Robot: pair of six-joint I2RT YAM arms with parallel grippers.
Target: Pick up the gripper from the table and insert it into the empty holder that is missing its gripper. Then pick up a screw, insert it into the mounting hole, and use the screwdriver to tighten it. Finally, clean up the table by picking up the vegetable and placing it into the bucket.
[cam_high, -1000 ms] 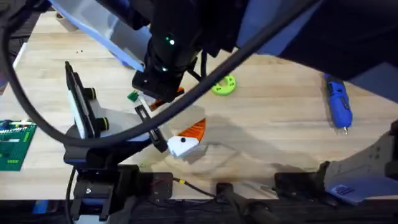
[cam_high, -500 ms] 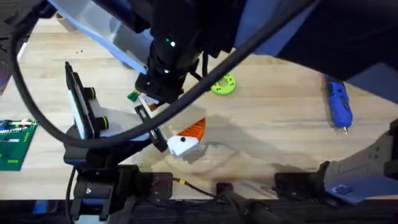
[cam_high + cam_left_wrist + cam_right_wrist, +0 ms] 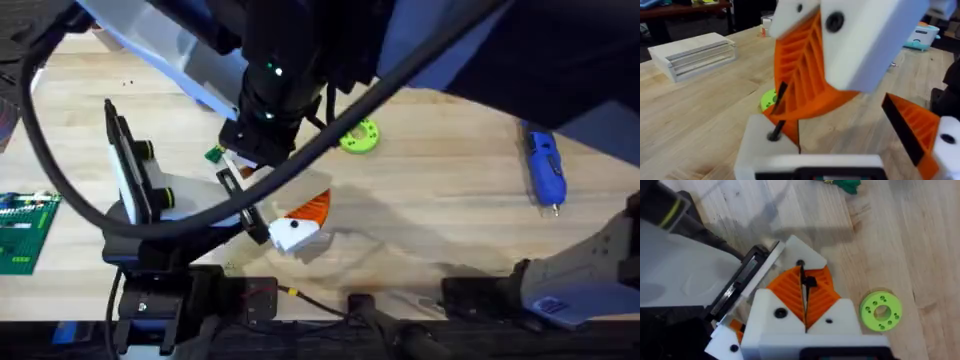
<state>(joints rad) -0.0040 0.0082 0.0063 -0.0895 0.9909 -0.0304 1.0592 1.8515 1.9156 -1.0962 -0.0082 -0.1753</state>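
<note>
**Screw at the holder, right arm across the middle**

Right gripper (image 3: 804,280): white fingers with orange ribbed pads pressed together, pinching a thin dark screw (image 3: 809,282) between them. The screw's far end points at a hole in the white holder (image 3: 792,250) just ahead of the fingertips. I cannot tell whether the tip has entered the hole.

Left gripper (image 3: 840,130): fingers spread apart, nothing between the pads. One side is a white block, the other a white mount with an orange pad. From this wrist the right gripper hangs large just above, and the screw slants down to a dark hole on top of the white block.

Overhead: the right arm (image 3: 270,90) reaches over from the right, dark and large, with a green light on it, and ends above the table's left-centre. Just below it the orange wedge (image 3: 316,207) sits against the white holder, near the table's front edge.

Screwdriver (image 3: 545,170): lying on the table (image 3: 430,210) far to the right, well apart from both grippers, untouched.

Vegetable (image 3: 213,154): on the wood left of the right gripper, near it, not in any container.

Green disc (image 3: 360,136): flat on the table, just right of the right arm.

Green circuit board (image 3: 22,232): at the left edge.
</note>
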